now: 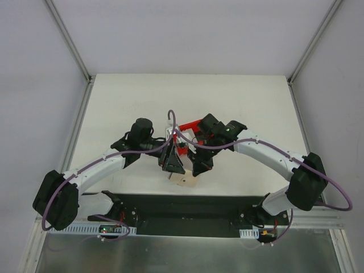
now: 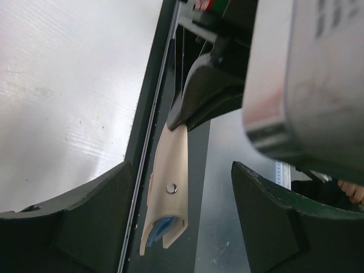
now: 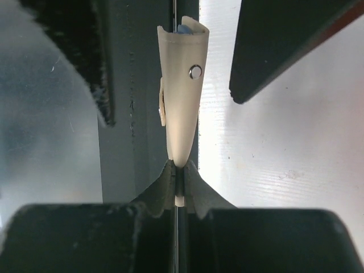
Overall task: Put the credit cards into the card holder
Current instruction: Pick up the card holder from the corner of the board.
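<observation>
The right tool (image 3: 179, 185) pinches the card holder (image 3: 182, 108) by its folded end, holding it aloft over the table's (image 1: 239, 102) near edge, with the left tool (image 2: 181, 187) spread either side of the holder; it looks readied for loading, so next the left tool must close squarely on its open end.

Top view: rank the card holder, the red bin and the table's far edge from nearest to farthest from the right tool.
1. The card holder: pinched in the right tool, near the table's front edge.
2. The red bin: just behind, mid-table.
3. The table's far edge: at the back, well beyond the bin.
</observation>
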